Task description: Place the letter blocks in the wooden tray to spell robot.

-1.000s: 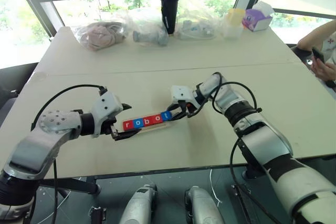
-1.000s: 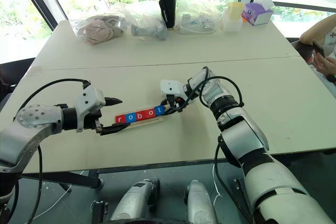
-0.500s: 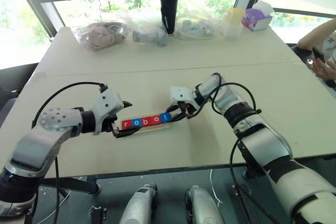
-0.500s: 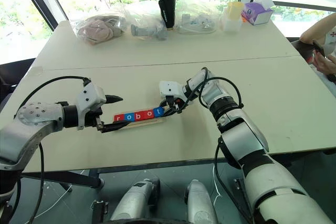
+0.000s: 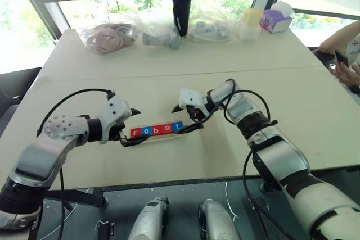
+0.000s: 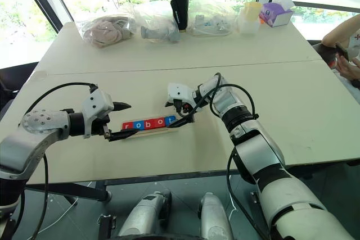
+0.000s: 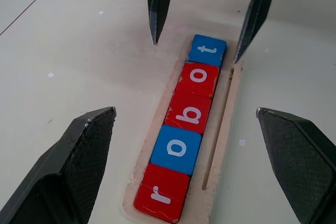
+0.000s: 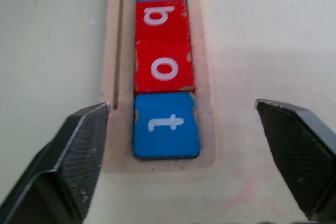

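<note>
A: Big to small. Pale table [image 5: 281, 111] first, clutter at far edge well beyond both hands, skip. Wooden tray [image 7: 220, 145] lying between the two hands.

B: Blocks?

A: All five letter blocks [image 7: 184, 129] in tray, touching in one row, reading r-o-b-o-t. Red r nearest left gripper [image 5: 133, 126], then blue o, red b, red o, blue t [image 8: 165, 124] at end nearest right gripper [image 6: 178, 111].

B: Hands?

A: Left gripper spread wide, holding nothing, fingers either side of tray's r end, not touching. Right gripper also wide, empty, fingers [image 7: 157, 9] straddling t end, clear of block.

B: Step?

A: Looks like release of last block; spelling complete by the look of it. To finish well: lift right hand straight up and away before swinging, fingers kept wide so no tip clips t or tray rim. Same for left. Risk: nudging tray, shuffling row.
</note>
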